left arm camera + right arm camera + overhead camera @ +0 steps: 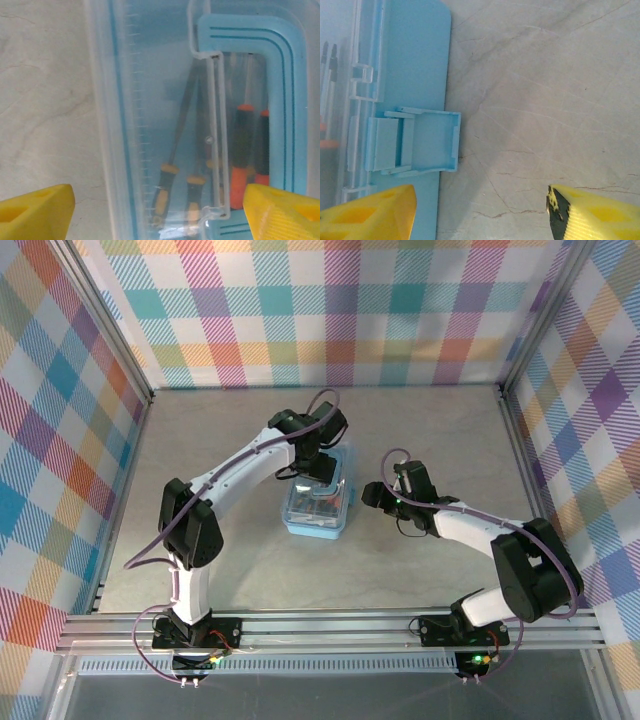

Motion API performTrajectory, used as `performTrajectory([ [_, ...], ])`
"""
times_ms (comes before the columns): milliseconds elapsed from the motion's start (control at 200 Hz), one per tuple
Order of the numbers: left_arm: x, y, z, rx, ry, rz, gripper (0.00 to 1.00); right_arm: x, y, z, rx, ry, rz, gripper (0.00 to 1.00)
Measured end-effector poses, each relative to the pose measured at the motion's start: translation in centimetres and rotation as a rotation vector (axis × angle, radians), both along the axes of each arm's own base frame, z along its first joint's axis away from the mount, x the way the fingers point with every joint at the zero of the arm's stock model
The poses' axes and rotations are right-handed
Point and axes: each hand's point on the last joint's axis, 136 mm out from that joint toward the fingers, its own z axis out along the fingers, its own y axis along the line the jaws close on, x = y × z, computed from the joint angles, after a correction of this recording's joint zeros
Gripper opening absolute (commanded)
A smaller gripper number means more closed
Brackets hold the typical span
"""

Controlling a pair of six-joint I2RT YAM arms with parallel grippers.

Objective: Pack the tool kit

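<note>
On the grey, stone-patterned bench [200, 540], walled in by bright plaid panels [330, 310], two white-and-black arms [240, 470] reach in toward the middle. Between them, roughly at the bench's centre, sits the small rectangular light-blue plastic box [318, 510], with its translucent clear lid [150, 75] lying down over it. The left pincer [318, 452] hangs above the far end of the box. In the left wrist view its yellow fingers [35, 212] stand wide apart, with nothing between them but the lid below. The right pincer [376, 495] sits just beside the box's right side, also spread and gripping nothing. In the right wrist view one of its fingertips is over the box's edge and the other over bare bench. A light-blue latch tab [415, 142] sticks out sideways from that edge; whether it touches the bench I cannot tell. Through the lid, slim screwdrivers with black-and-orange handles [242, 150] lie side by side inside the box.
</note>
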Motion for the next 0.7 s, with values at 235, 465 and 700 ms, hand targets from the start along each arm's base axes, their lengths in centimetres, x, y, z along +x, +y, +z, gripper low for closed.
performTrajectory([
  [235, 0.4, -0.2, -1.4, -0.037, 0.02, 0.004, 0.84, 0.0, 0.0, 0.0, 0.0, 0.001, 0.0, 0.71],
  [465, 0.4, 0.7, -3.3, -0.069, 0.047, 0.029, 0.78, -0.1, 0.1, 0.0, 0.006, 0.002, 0.005, 0.71],
  [700, 0.4, 1.5, -3.1, -0.161, -0.007, 0.044, 0.66, -0.2, 1.2, 0.6, 0.066, 0.0, 0.064, 0.73],
])
